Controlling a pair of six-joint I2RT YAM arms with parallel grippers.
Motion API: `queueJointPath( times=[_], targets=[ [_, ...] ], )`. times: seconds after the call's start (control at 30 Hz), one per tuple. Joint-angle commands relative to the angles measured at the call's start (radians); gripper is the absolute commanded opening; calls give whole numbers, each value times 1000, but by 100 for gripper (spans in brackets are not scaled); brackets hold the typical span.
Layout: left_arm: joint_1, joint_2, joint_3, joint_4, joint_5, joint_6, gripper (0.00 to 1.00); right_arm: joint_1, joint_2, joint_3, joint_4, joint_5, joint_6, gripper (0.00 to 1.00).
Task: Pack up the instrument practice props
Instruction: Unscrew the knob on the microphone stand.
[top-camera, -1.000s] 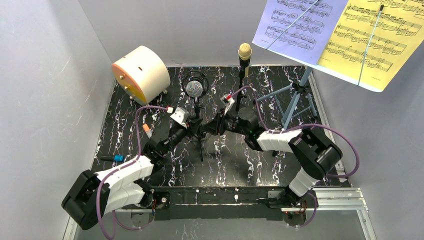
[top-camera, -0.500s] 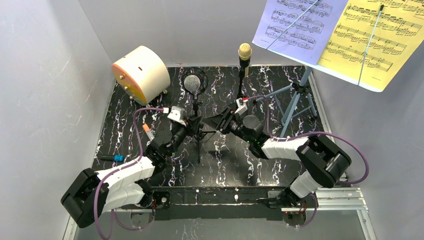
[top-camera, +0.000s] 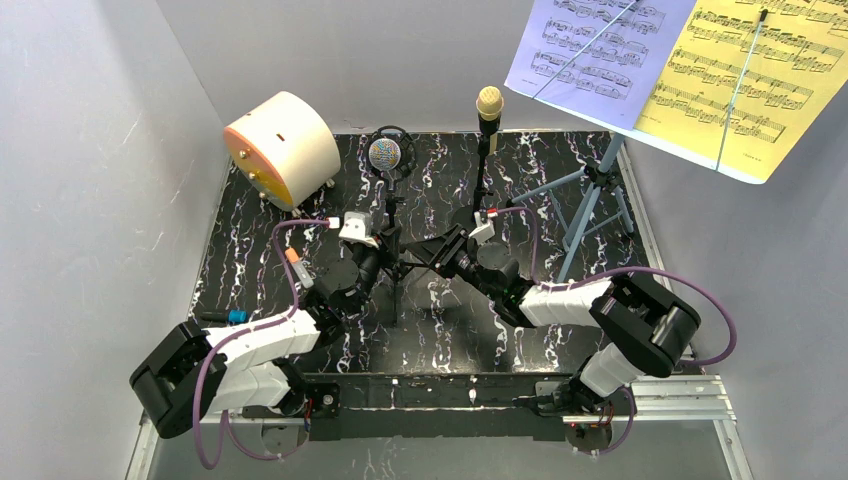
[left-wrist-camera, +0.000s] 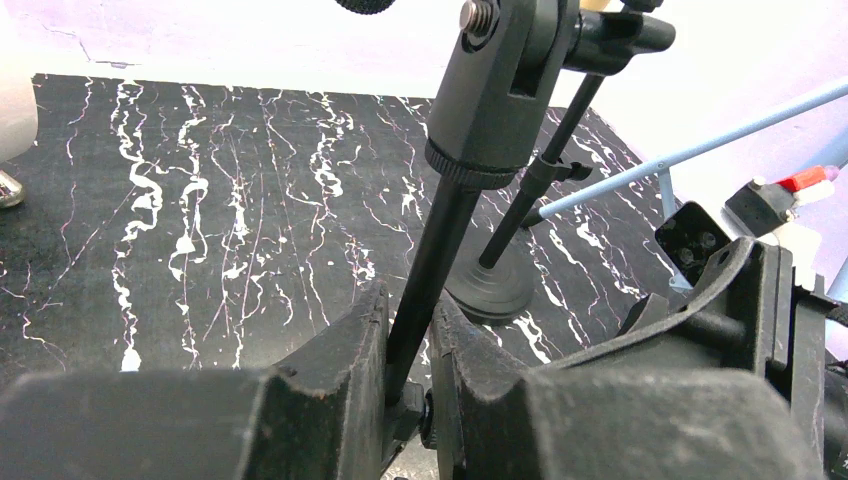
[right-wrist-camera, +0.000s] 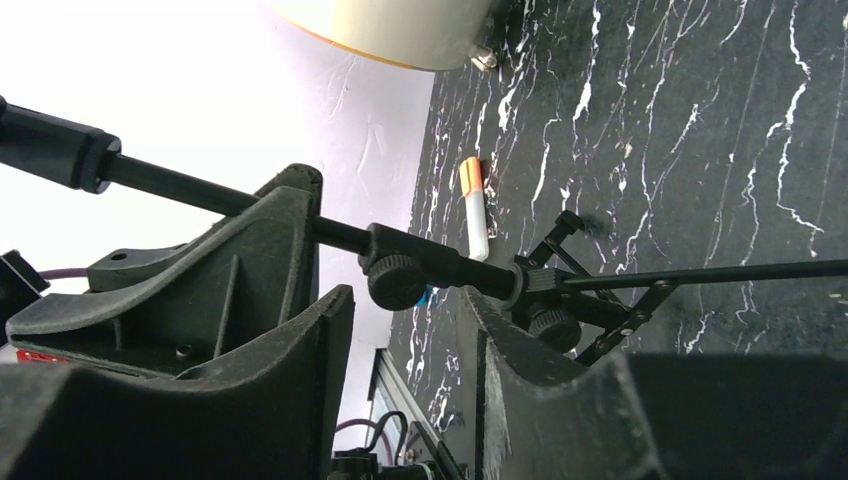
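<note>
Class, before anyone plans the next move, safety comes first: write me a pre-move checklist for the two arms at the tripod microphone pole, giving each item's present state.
1. The left gripper is clamped on the tripod mic pole: ok.
2. The right gripper is closed on that pole: not ok; its jaws are open at its knob.
3. The silver-headed microphone is mounted atop the pole: ok.
4. The tripod legs are folded: not ok.
5. The round-base pole stands apart from the held pole: ok.
</note>
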Motion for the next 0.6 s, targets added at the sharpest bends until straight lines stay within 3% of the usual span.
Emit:
queueJointPath(
  times=[0.0, 0.3, 0.57],
  targets=[
    [-30, 41, -62, -114, -37, -54, 0, 3, 1, -19, 85, -11, -29, 49],
    [-61, 45, -111, -73, -34, -57, 0, 3, 62, -2, 178, -103, -43, 55],
    [-64, 29, -140, -55, 11, -56, 0, -15, 154, -2, 292, -165, -9, 46]
  ],
)
